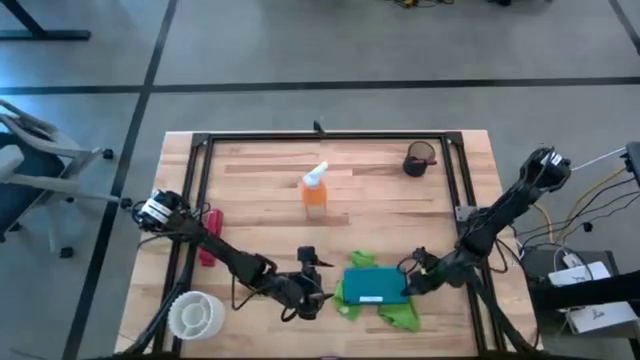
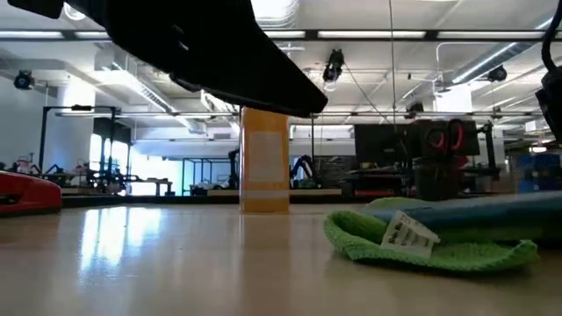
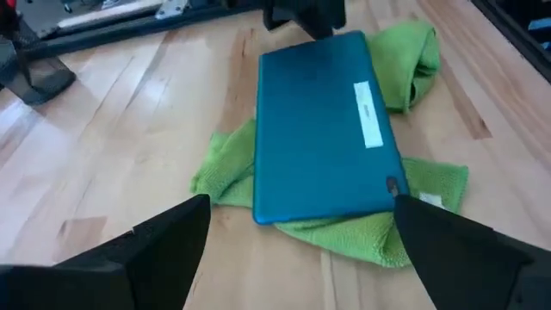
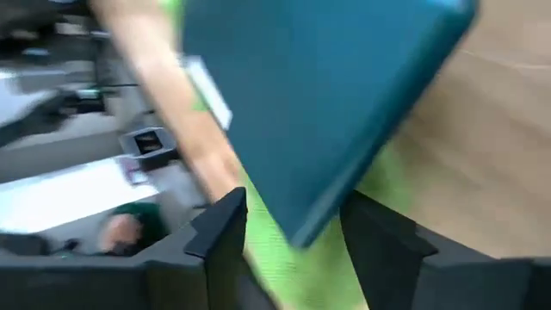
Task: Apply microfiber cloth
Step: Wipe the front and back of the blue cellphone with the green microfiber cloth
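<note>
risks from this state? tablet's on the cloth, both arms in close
1. The tablet lies on the microfiber cloth; pulling the cloth could drag it along or slide it off.
2. The right tool has its fingers open at the tablet's corner; a thin hold might slip if it lifts.
3. The left tool is open and faces the right one across the tablet; both closing in could collide.
</note>
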You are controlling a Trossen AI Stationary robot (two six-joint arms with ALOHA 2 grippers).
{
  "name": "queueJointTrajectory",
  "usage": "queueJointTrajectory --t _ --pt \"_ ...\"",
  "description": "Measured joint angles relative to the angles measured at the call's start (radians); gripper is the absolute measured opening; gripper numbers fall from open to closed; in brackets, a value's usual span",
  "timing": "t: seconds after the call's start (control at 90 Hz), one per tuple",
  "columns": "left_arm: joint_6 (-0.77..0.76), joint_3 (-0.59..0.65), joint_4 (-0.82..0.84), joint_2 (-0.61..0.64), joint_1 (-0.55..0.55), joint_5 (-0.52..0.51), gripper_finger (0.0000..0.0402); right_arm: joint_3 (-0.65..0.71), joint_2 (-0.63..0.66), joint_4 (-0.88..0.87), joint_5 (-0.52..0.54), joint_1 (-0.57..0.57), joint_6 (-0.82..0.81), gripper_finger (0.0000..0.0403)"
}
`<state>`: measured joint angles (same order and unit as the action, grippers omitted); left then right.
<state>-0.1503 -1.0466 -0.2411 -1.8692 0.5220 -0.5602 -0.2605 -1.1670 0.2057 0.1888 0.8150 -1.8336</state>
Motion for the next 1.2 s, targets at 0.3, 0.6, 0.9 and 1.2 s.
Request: queueJointTrajectory --t 0.3,0.6,0.9,1.2 --pt "0.003 0.001 -0.093 -0.077 -0.031 0.003 0.0350 -0.251 0.087 -0.597 -0.019 -0.005 0.095 0.0171" --pt "0.007 0.000 -0.268 -0.164 -0.064 0.012 0.0350 -0.289 -0.097 -0.555 0.138 -0.018 0.318 0.0162" --pt "0.010 0.000 -0.339 -0.212 -0.069 0.011 0.0350 -0.333 -0.328 -0.431 0.242 -0.014 0.503 0.0119" --pt "-0.016 -0.002 -0.224 -0.211 -0.081 0.009 0.0350 -0.507 -0.397 -0.528 0.248 -0.012 0.775 0.0091"
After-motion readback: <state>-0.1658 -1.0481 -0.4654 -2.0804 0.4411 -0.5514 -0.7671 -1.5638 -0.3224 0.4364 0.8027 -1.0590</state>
